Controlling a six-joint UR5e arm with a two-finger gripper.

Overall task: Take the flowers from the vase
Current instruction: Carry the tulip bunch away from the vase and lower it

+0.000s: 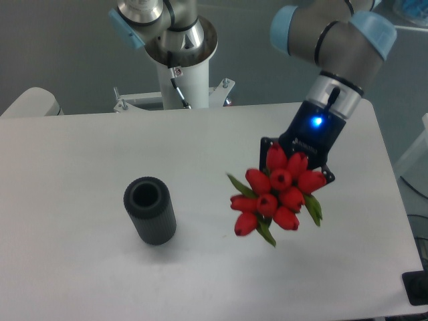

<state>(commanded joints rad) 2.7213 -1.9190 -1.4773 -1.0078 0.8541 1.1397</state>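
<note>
The flowers [275, 195], a bunch of red tulip buds with green leaves, hang in the air over the right half of the white table [200, 147], buds facing the camera and stems hidden behind them. My gripper [294, 170] is behind the bunch and shut on it; its fingers are covered by the buds. The vase [150, 210], a dark ribbed cylinder with a round hole, stands upright and empty at the table's left of centre, well apart from the flowers.
The arm's white base column [180, 60] rises at the table's far edge. The table's right edge [394, 200] runs well to the right of the gripper. A pale rounded object [30, 101] sits at the far left.
</note>
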